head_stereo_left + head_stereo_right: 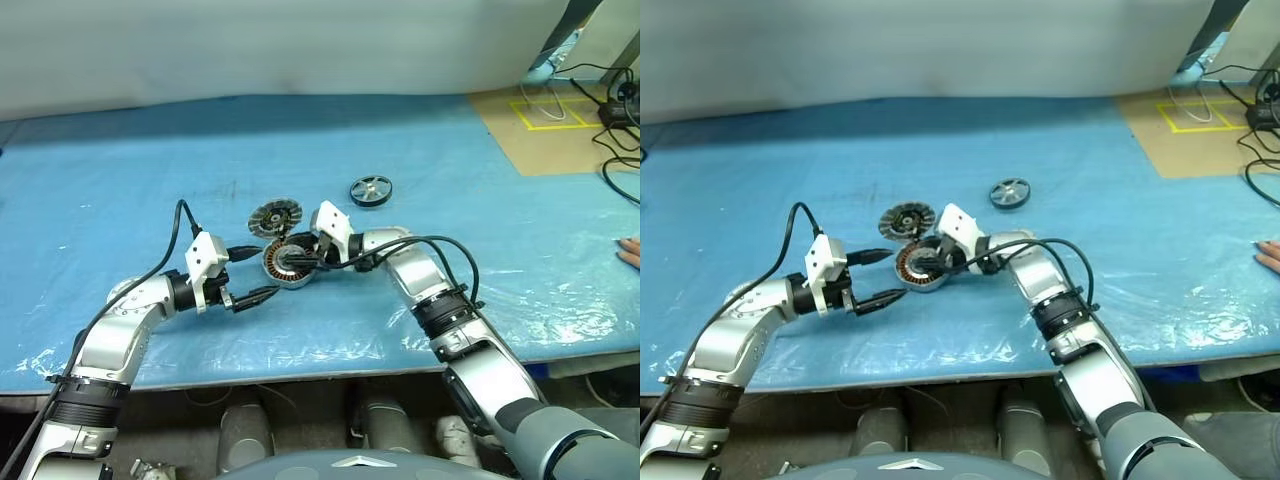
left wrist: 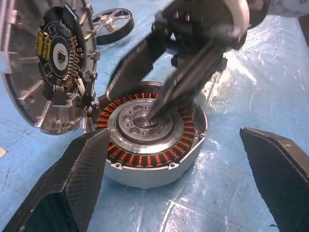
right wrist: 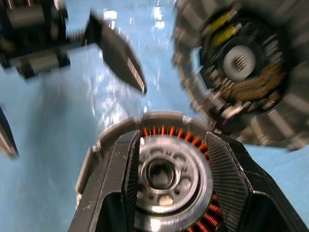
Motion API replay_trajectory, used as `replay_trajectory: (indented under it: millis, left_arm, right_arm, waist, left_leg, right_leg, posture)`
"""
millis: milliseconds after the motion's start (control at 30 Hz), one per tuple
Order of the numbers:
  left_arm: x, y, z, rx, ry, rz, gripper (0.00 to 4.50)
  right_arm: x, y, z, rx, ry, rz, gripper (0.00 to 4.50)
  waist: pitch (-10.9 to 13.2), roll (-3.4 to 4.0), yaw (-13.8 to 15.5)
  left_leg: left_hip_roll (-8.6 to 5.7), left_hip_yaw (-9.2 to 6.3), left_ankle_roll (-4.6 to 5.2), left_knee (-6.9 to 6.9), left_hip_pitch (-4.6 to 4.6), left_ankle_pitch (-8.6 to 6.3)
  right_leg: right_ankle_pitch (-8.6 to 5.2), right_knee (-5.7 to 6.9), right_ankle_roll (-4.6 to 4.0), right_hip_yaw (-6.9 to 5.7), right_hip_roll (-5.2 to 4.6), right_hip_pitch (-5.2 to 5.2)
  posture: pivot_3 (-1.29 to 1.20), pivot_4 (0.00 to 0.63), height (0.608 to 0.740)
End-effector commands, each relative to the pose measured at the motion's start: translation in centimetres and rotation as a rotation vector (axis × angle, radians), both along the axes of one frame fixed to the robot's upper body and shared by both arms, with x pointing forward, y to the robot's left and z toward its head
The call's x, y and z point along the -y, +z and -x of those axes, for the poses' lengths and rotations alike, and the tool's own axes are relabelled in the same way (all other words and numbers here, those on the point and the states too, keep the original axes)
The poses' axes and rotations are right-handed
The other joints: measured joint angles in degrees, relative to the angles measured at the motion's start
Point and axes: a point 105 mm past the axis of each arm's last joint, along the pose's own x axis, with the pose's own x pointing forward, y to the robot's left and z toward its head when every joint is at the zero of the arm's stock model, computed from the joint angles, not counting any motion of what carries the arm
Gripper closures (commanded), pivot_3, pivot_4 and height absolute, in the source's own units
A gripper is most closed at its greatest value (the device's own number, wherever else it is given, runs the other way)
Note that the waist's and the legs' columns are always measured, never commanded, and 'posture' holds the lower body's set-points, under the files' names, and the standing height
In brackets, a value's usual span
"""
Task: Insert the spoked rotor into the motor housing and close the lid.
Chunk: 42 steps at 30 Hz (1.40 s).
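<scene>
Left gripper (image 1: 250, 275) jaws spread wide; right gripper (image 3: 169, 174) jaws part-open, empty, over the motor housing (image 1: 287, 264) at centre frame. Blue plastic-covered table (image 1: 120, 180); spoked rotor (image 1: 371, 190) lies upper right; cables (image 1: 615, 110) far right corner.

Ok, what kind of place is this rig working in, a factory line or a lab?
Probably a lab or test bench, not a production line. The table wears a taped-down blue plastic sheet, yellow tape marks frame squares on a brown board at its far corner, and loose cables trail there. A person's hand rests at the edge.
</scene>
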Motion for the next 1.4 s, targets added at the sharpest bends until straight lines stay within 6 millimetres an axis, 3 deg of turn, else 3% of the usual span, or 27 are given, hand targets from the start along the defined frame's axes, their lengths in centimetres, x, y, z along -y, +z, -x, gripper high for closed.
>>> replay_trajectory:
  millis: [33,133,233,267,567,767,1067,1400]
  left_arm:
    - [0.2,0.8,0.0,0.038,-0.008,0.005,0.0]
    - [0.1,0.7,0.1,0.036,-0.006,0.006,0.0]
    - [0.1,0.7,0.1,0.035,-0.003,0.008,0.0]
    - [0.1,0.6,0.1,0.034,-0.003,0.008,0.0]
    - [0.1,0.4,0.4,0.027,-0.001,0.005,0.0]
    - [0.1,0.3,0.2,0.027,-0.005,0.003,0.0]
    - [0.1,0.1,0.3,0.022,-0.009,-0.002,0.0]
    - [0.0,0.1,0.2,0.025,-0.006,-0.008,0.0]
  right_arm:
    - [-0.1,2.1,0.3,0.005,0.008,-0.092,2.44]
    - [-0.4,2.4,0.3,0.023,0.009,-0.089,3.18]
    - [-0.9,1.1,0.6,0.027,0.035,-0.035,4.29]
    - [-1.1,0.7,0.8,0.027,0.044,-0.021,4.41]
    - [-1.6,-1.4,0.2,0.023,0.02,0.055,4.41]
    - [-0.7,-4.8,-0.2,0.017,-0.014,0.177,4.41]
    - [-0.1,-7.5,1.2,0.135,0.08,0.333,4.41]
    - [0.4,-5.8,1.8,0.025,0.081,0.201,4.41]
  waist:
    - [0.0,0.0,0.0]
    - [0.0,0.0,0.0]
    - [0.0,0.0,0.0]
    - [0.0,0.0,0.0]
    - [0.0,0.0,0.0]
    - [0.0,0.0,-0.1]
    - [-0.1,-0.02,0.0]
    - [-0.2,-0.05,0.0]
  left_leg:
    - [0.0,0.0,0.0,0.0,0.0,0.0]
    - [0.0,0.0,0.0,0.0,0.0,0.0]
    - [0.0,0.0,0.0,0.0,0.0,0.0]
    - [-0.01,0.0,0.0,0.0,0.0,0.0]
    - [-0.01,0.0,-0.01,0.0,0.0,0.0]
    - [-0.01,0.0,-0.01,-0.01,0.02,0.0]
    - [-0.02,0.01,0.0,-0.02,0.24,-0.01]
    - [-0.02,0.01,0.01,-0.04,0.28,-0.01]
  right_leg:
    - [0.0,0.0,0.0,0.0,0.0,0.0]
    - [0.0,0.0,0.0,0.0,0.0,0.0]
    - [0.0,0.0,0.0,0.0,0.0,-0.01]
    - [0.0,-0.01,0.0,0.0,0.0,-0.01]
    - [0.0,-0.01,0.0,0.0,-0.01,-0.02]
    - [0.0,0.01,0.0,0.0,-0.01,0.03]
    - [-0.01,-0.04,0.0,0.0,-0.03,0.28]
    - [-0.01,-0.06,0.0,0.0,-0.03,0.34]
  posture:
    - [0.0,0.15,0.74]
    - [0.0,0.15,0.74]
    - [0.0,0.15,0.74]
    - [0.0,0.15,0.74]
    - [0.0,0.15,0.74]
    - [0.0,0.15,0.74]
    - [0.0,0.15,0.74]
    - [0.0,0.15,0.74]
